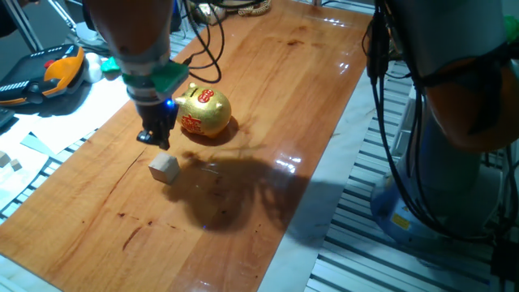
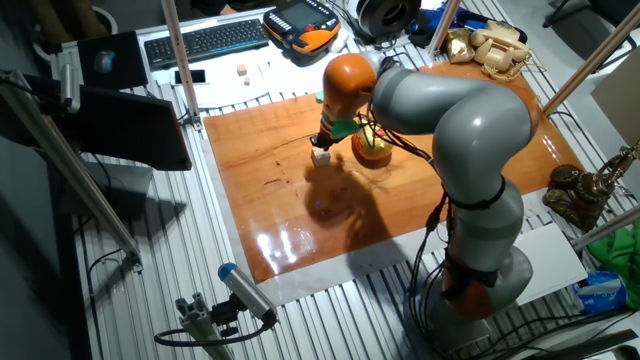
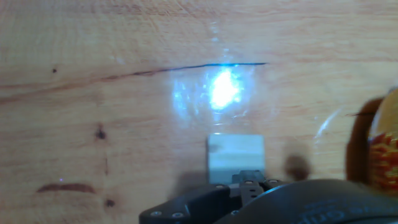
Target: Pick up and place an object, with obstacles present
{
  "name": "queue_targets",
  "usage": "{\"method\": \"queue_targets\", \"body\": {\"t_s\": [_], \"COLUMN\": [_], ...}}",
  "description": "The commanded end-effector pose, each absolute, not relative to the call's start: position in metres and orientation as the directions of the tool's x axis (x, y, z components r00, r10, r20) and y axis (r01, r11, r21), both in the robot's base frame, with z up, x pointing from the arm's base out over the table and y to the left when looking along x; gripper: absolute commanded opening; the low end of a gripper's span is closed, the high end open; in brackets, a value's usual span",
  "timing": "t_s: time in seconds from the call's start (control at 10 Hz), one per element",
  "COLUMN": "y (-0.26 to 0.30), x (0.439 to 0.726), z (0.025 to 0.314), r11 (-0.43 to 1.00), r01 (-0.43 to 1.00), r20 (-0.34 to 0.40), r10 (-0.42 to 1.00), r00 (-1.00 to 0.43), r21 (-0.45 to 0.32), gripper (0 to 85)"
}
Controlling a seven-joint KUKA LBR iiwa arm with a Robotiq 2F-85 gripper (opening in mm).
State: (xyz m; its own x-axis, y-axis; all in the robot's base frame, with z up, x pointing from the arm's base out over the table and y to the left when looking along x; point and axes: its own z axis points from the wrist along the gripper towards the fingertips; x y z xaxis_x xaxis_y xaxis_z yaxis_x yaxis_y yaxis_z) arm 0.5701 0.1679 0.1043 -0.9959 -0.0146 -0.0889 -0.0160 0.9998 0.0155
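The small light-tan wooden cube (image 1: 165, 168) rests on the wooden table, left of and in front of the shiny gold piggy bank (image 1: 203, 112) with red markings. My gripper (image 1: 154, 138) hangs just above and behind the cube, apart from it, holding nothing. Its dark fingers look pressed together. In the hand view the cube (image 3: 235, 155) lies just ahead of the gripper body, and the piggy bank (image 3: 382, 146) shows at the right edge. In the other fixed view the cube (image 2: 321, 156) sits under the gripper (image 2: 325, 143), beside the piggy bank (image 2: 372, 148).
The wooden table (image 1: 268, 97) has a dark crack line (image 3: 186, 68) beyond the cube. An orange-black teach pendant (image 1: 49, 75) and small blocks (image 1: 10, 162) lie off the table's left side. The robot base (image 2: 480, 270) stands off the right edge.
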Motion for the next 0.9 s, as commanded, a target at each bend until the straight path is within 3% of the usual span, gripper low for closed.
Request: {"method": "queue_targets", "body": {"t_s": [0.0, 0.3, 0.5, 0.6, 0.7, 0.8], "y": [0.169, 0.173, 0.177, 0.178, 0.179, 0.180], "x": [0.572, 0.577, 0.575, 0.575, 0.574, 0.574], "z": [0.102, 0.097, 0.096, 0.096, 0.096, 0.096], "r11": [1.000, 0.998, 0.998, 0.999, 0.999, 1.000], "r01": [-0.022, -0.055, -0.048, -0.043, -0.038, -0.011], "r20": [-0.099, -0.116, -0.138, -0.150, -0.165, -0.182], "r10": [-0.020, -0.051, -0.043, -0.039, -0.038, -0.012], "r00": [-0.995, -0.992, -0.990, -0.988, -0.985, -0.983], "r21": [0.017, 0.035, 0.029, 0.022, 0.000, -0.008], "gripper": [0.0, 0.0, 34.0, 34.0, 51.0, 51.0]}}
